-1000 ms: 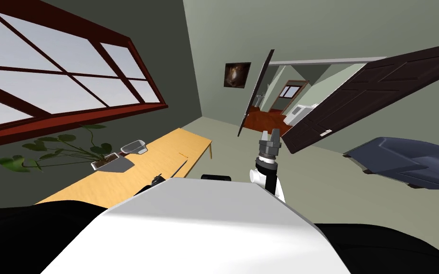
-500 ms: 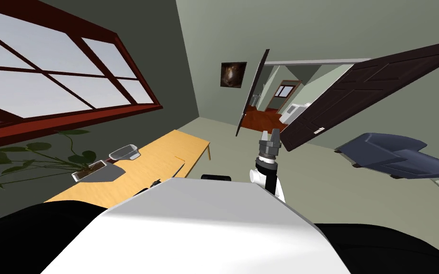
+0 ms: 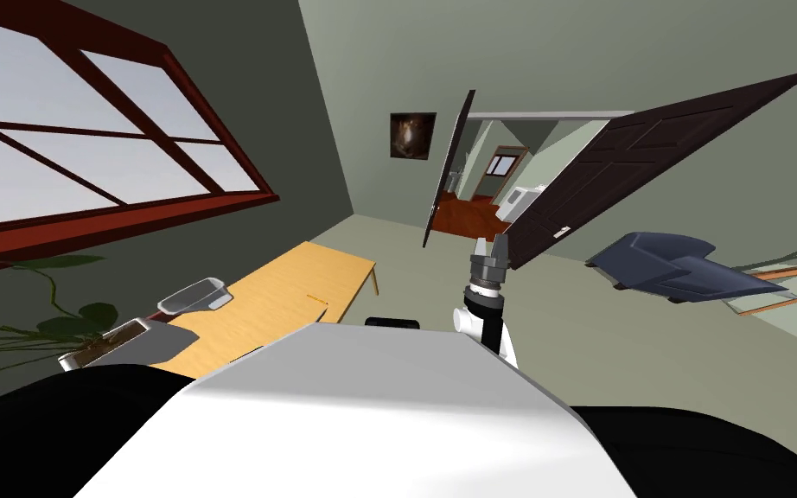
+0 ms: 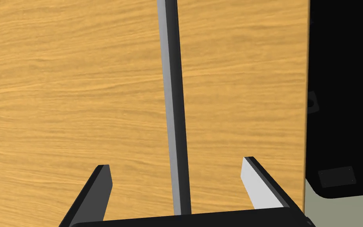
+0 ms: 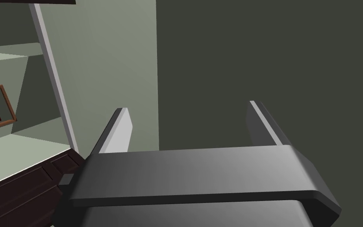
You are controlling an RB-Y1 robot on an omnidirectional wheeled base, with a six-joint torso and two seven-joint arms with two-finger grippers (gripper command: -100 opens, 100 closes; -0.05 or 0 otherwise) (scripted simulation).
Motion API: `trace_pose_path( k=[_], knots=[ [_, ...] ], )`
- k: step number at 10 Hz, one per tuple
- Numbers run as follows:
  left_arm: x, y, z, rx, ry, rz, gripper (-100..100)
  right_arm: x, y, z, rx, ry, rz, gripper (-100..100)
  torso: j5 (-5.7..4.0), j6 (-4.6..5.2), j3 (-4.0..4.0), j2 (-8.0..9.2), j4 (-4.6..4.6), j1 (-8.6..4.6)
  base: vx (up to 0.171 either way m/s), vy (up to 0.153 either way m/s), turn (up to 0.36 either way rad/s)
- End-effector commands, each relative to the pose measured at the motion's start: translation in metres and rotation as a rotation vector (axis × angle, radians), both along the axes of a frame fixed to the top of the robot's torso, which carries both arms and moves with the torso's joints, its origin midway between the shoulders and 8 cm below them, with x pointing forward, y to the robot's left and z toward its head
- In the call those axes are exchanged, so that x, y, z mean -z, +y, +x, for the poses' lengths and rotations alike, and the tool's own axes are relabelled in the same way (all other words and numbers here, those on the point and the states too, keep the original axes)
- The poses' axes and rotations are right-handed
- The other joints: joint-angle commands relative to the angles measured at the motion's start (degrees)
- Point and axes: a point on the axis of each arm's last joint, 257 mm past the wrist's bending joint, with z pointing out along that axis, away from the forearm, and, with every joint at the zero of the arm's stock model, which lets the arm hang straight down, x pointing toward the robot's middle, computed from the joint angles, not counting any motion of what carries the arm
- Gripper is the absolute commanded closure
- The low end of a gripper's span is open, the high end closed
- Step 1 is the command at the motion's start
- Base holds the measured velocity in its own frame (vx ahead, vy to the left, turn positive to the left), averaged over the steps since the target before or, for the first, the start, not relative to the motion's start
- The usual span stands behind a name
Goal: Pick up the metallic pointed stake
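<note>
Green-grey room, from the head: long wooden surface (image 3: 302, 277) below the red-framed window (image 3: 111, 147), with a grey tray (image 3: 191, 296) and a planter (image 3: 101, 346) at its near end. Compared with a second ago, everything slid leftward across the picture (own turn to the right, not a move of the things). Tray and planter farther left and lower, dark armchair (image 3: 658, 266) closer to the middle, open dark door (image 3: 647, 164) likewise. Same spot ahead of the chest as before for the right hand (image 3: 491, 248), forearm upright, fingers toward the doorway.

Left wrist view: grey stake (image 4: 175, 118) flat on the wood grain, long axis straight away from the left hand (image 4: 175, 161), running on past the picture's edge. Which end is the pointed one: cannot tell from here. Left hand low over the surface and looking down on it, fingers (image 4: 255, 185) spread to either side of the stake and apart from it, nothing pinched. Surface edge just beyond one finger, black area past it.

Right wrist view: fingers (image 5: 117, 132) spread wide, nothing between them.
</note>
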Motion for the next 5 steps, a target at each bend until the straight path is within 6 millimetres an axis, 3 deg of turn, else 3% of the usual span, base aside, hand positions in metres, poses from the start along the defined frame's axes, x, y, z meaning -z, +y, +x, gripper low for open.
trace_pose_path(
  k=[1, 5],
  knots=[
    [0.009, -0.005, -0.019, -0.050, 0.043, -0.059, -100, 0.000, 0.000, 0.000, 0.000, 0.000, 0.000, 0, 0.00, 0.00, 0.00, 0.00, 0.00, 0.00, 0.116, 0.018, -0.178],
    [0.019, -0.009, -0.052, -0.139, 0.125, -0.154, -100, 0.000, 0.000, 0.000, 0.000, 0.000, 0.000, 0, -0.01, -0.03, 0.00, 0.02, -0.01, -0.03, 0.098, 0.014, -0.128]
  ],
)
